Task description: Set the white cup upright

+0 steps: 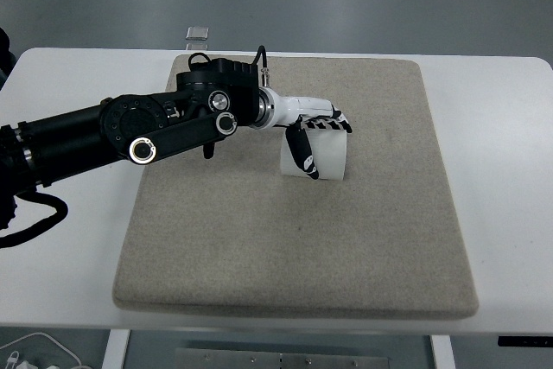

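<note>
A white cup (324,156) lies on its side on the grey felt mat (294,239), a little behind its middle. My left hand (313,137) reaches in from the left and is closed around the cup: its fingers (333,121) lie over the top and its thumb (302,155) runs down the cup's near left side. The cup is turned slightly in the grip. My left arm (138,127) stretches black across the mat's back left corner. The right arm is out of sight.
The mat covers most of the white table (501,127). A small clear item (198,33) sits at the table's far edge behind the arm. White cable (34,352) hangs below the near left corner.
</note>
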